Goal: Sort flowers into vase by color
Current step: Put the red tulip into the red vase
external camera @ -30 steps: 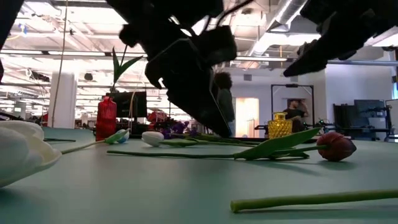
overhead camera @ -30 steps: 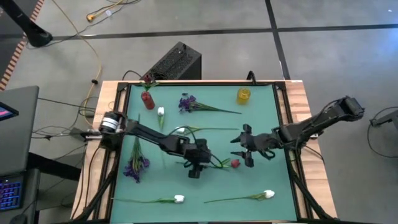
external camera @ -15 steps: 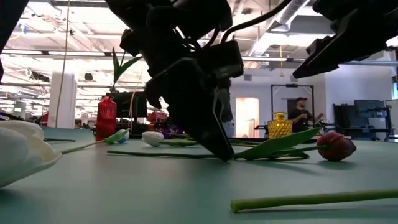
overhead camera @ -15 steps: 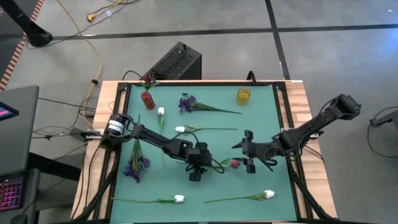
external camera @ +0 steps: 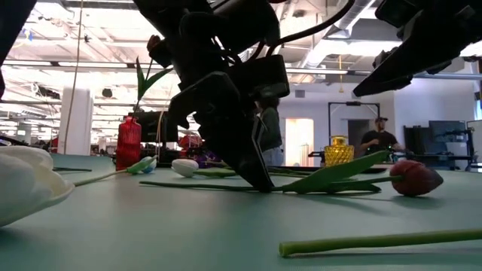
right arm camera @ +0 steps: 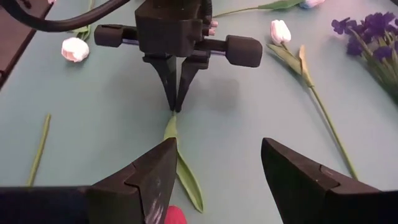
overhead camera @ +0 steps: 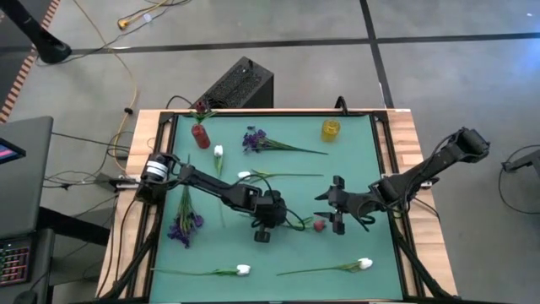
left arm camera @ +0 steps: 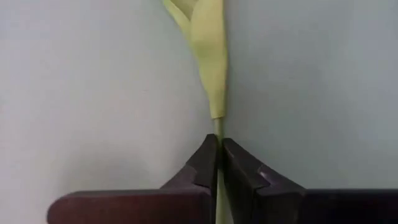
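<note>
A red tulip lies mid-table, its bloom (overhead camera: 319,224) (external camera: 413,178) to the right and its thin green stem (left arm camera: 208,56) running left. My left gripper (overhead camera: 268,221) (external camera: 260,184) (right arm camera: 176,109) points down at the mat and is shut on that stem, as the left wrist view shows (left arm camera: 218,174). My right gripper (overhead camera: 336,205) (right arm camera: 217,180) hovers open just right of the bloom (right arm camera: 171,218), holding nothing. A red vase (overhead camera: 200,135) (external camera: 129,141) holding a stem stands at the back left. A yellow vase (overhead camera: 330,129) (external camera: 339,152) stands at the back right.
Purple blooms lie at the back (overhead camera: 253,139) and the left (overhead camera: 184,226). White tulips lie near the centre left (overhead camera: 218,153) (overhead camera: 245,176) and along the front (overhead camera: 243,270) (overhead camera: 364,263). A black box (overhead camera: 240,83) sits behind the table.
My left gripper has closed on the red tulip's stem at the mat. The right gripper dropped slightly towards the bloom a second ago and has since held still.
</note>
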`<state>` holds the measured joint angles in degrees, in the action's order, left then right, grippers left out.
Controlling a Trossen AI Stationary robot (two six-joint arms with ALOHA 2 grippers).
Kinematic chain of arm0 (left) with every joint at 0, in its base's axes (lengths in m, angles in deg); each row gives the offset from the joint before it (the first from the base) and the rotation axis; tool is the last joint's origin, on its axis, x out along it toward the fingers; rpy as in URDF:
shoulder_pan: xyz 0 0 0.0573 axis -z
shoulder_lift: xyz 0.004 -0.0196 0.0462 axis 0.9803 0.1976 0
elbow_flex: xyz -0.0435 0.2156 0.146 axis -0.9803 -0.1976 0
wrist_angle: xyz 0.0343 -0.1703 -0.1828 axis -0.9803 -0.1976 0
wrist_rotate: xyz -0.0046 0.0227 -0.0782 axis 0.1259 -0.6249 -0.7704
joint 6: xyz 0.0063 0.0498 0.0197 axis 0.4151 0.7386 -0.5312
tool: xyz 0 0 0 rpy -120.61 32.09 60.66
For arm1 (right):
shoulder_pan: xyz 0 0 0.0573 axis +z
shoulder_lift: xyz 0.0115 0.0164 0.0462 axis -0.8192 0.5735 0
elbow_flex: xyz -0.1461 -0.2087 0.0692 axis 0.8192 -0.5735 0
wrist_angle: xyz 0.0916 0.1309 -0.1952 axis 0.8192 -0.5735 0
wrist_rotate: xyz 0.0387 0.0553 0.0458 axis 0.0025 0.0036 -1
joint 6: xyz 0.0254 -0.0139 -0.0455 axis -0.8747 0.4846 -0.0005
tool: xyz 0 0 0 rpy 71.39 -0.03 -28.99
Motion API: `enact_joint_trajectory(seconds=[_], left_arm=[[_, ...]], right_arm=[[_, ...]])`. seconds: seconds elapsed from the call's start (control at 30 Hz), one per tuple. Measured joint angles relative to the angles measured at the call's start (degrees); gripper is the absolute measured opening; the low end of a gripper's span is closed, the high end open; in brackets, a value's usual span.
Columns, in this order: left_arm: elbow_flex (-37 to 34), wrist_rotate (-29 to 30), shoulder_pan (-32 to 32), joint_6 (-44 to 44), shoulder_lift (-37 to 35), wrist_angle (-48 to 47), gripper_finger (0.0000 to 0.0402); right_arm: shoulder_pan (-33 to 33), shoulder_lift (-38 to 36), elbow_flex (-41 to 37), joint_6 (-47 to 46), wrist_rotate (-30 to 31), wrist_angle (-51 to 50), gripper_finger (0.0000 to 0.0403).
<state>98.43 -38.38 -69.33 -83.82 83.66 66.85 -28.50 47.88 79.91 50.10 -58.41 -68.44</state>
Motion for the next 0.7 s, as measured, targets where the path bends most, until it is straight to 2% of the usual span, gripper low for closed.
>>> enact_joint_trajectory(seconds=[0.1, 0.33, 0.7], left_arm=[[-0.3, 0.9, 0.2, 2.4, -1.3, -0.4, 0.0002], [-2.0, 7.7, 2.1, 7.8, -8.4, -0.8, 0.0], [-19.2, 11.7, 2.1, 5.8, -24.0, 13.9, 0.0]], right_arm=[[0.0, 0.0, 0.0, -1.8, 0.0, 0.0, 0.026], [-0.8, 0.0, 0.0, -2.4, 0.5, 3.5, 0.026], [-5.0, -0.1, 0.1, 3.0, 0.5, 7.1, 0.026]])
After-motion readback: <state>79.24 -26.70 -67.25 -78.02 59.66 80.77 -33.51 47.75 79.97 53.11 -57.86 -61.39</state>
